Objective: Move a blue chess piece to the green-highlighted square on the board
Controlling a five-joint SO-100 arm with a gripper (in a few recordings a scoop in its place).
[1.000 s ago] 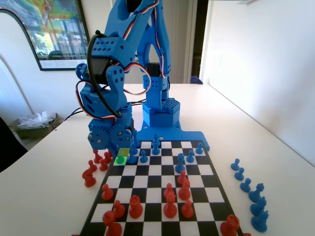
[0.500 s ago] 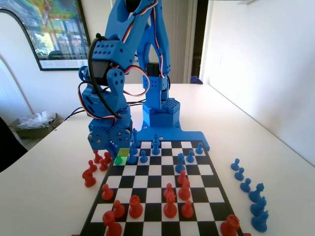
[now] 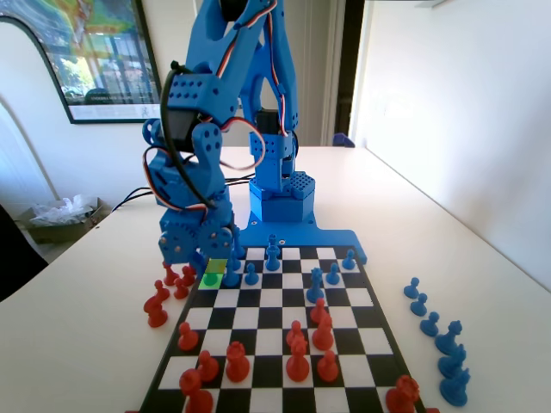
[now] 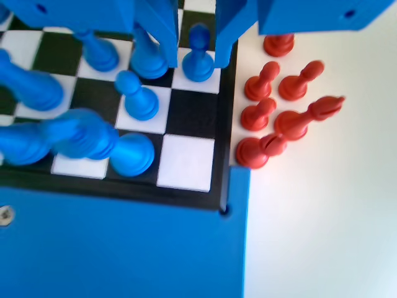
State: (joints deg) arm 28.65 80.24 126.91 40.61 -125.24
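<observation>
The board [image 3: 284, 344] has black and white squares, like a checker pattern. One square [image 3: 210, 280] is bright green, and the square [image 3: 217, 266] just behind it is pale yellow. A small pawn [image 3: 209, 280] on the green square looks green too. The other pawns [image 4: 138, 96] are blue or red. The robot arm [image 3: 215, 129] is blue with black, red and white wires. Red pieces [image 4: 279, 118] lie on the white table [image 3: 482, 275].

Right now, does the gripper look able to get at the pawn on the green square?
Probably yes: the gripper is nearly shut with the pawn between its jaws, though a neighbouring blue piece stands close beside one jaw.
</observation>
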